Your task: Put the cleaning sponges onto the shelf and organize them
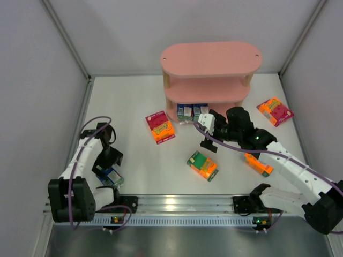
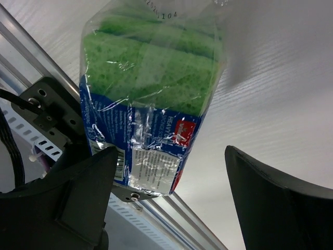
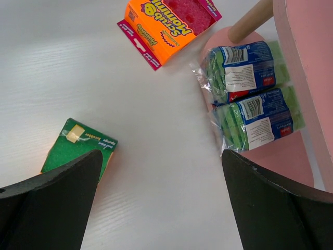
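The pink shelf (image 1: 211, 59) stands at the back; two blue-and-green sponge packs (image 1: 192, 112) lie on its bottom board, also in the right wrist view (image 3: 244, 94). My left gripper (image 1: 109, 163) is open above a blue-and-green pack (image 1: 111, 178) near the rail; in the left wrist view (image 2: 170, 156) that pack (image 2: 148, 99) lies between the wide jaws, close to the left finger. My right gripper (image 1: 210, 131) is open and empty in front of the shelf, over bare table (image 3: 161, 156). Orange-and-magenta packs (image 1: 160, 127) (image 1: 275, 111) and green-and-orange packs (image 1: 202, 165) (image 1: 259, 164) lie on the table.
An aluminium rail (image 1: 177, 203) runs along the near edge, right beside the left pack (image 2: 171, 208). Grey walls close in the table on both sides. The right arm lies over part of the right green-and-orange pack. A wooden shelf post (image 3: 252, 18) stands near the right gripper.
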Controlling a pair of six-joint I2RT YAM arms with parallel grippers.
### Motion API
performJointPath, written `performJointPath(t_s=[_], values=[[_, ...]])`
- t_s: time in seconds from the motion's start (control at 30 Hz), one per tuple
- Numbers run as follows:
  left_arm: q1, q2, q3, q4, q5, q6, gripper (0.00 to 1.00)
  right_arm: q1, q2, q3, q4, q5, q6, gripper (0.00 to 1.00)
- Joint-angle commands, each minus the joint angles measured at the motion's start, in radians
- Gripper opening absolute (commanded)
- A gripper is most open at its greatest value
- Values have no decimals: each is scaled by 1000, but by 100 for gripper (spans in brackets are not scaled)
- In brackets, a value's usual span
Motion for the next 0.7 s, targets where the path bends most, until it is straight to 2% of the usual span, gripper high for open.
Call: performJointPath(t_s=[0.0, 0.1, 0.17, 0.2, 0.23, 0.3, 0.33, 0.47, 0.5, 0.57, 0.6, 0.67], values=[[0, 58, 16, 62, -19, 1, 88, 7, -25, -2, 12, -17, 19, 99], [0, 107, 28, 80, -31, 20, 81, 5, -29, -7, 11, -20, 21, 99], [0, 133, 36, 92, -20, 37, 69, 4, -33, -5, 14, -21, 22, 100], [0, 138, 37, 94, -16, 40, 62, 4, -36, -5, 12, -21, 22, 99], [0, 144, 40, 97, 3, 44, 46, 4, -36, -5, 12, -21, 24, 99], [2, 147, 39, 109, 30, 52, 22, -1, -37, 0, 9, -24, 27, 99], [0, 146, 39, 115, 52, 57, 17, -1, -37, -2, 8, -27, 27, 99], [0, 129, 39, 170, 185, 109, 9, -6, -39, 0, 4, -36, 30, 100], [0, 116, 36, 190, 289, 141, 7, -6, -40, -2, 4, -51, 26, 100], [-2, 106, 36, 239, 384, 176, 2, -7, -45, -5, -11, -86, -8, 99], [-3, 100, 39, 258, 465, 182, 0, -6, -49, -7, -29, -165, -32, 100], [-23, 103, 54, 285, 523, 187, 0, -6, -60, -13, -89, -276, -139, 100]])
